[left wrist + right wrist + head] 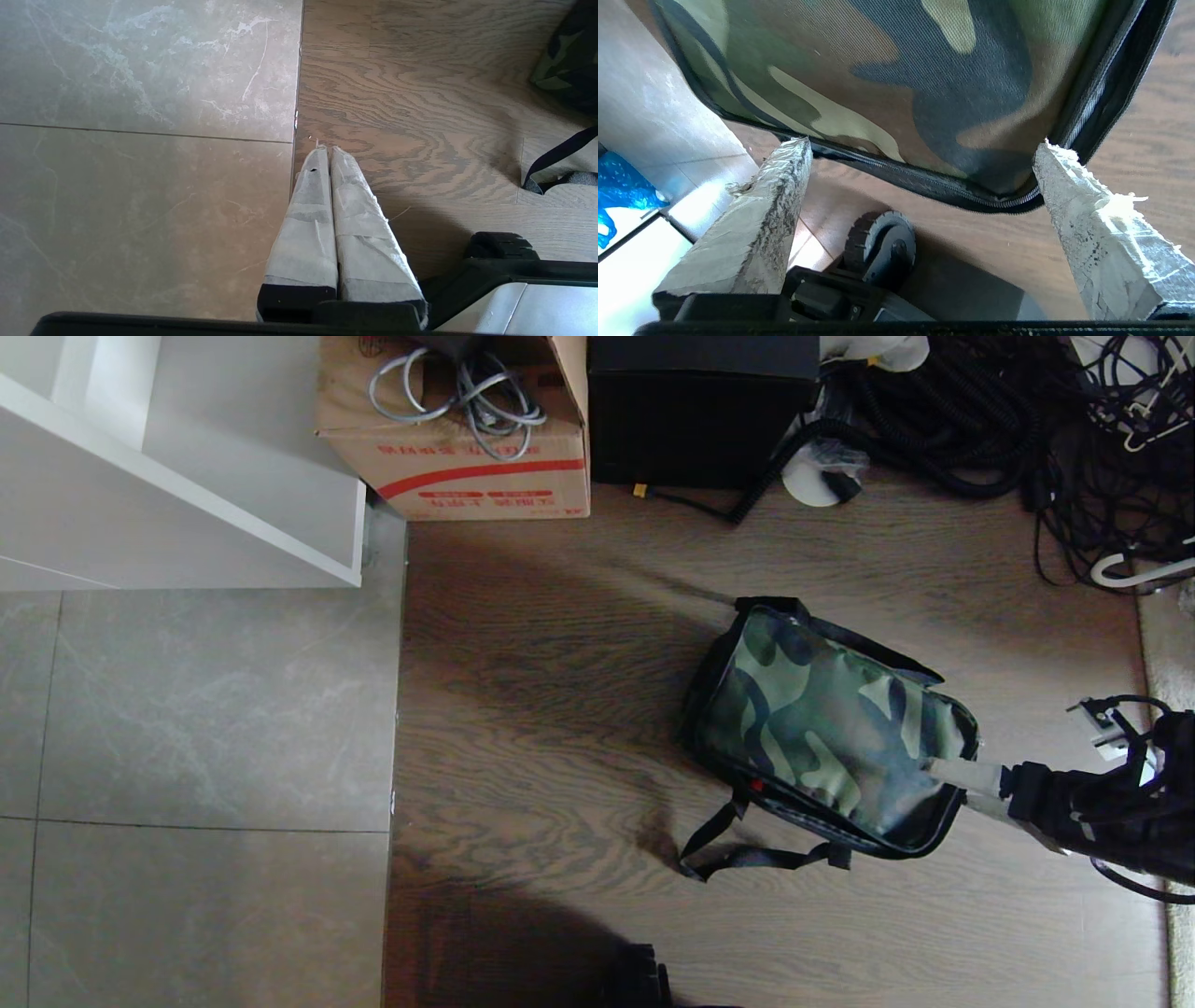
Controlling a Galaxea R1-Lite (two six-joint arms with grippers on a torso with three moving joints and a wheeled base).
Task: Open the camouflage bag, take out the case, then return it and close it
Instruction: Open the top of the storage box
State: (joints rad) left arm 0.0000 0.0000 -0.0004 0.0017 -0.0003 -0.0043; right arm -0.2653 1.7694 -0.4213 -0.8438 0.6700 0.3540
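My right gripper (920, 154) wide open at camouflage bag (826, 728) corner; zipper (924, 184) maybe shut, fingertip could snag fabric. L gripper (324, 151) closed, parked.

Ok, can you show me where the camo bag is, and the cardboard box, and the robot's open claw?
camouflage bag (826, 728), head view, on its camouflage lid.
cardboard box (485, 476), head view, on its front side with the red stripe.
right gripper (922, 149), right wrist view, midway between its two taped fingertips, open at the bag's zipper edge.
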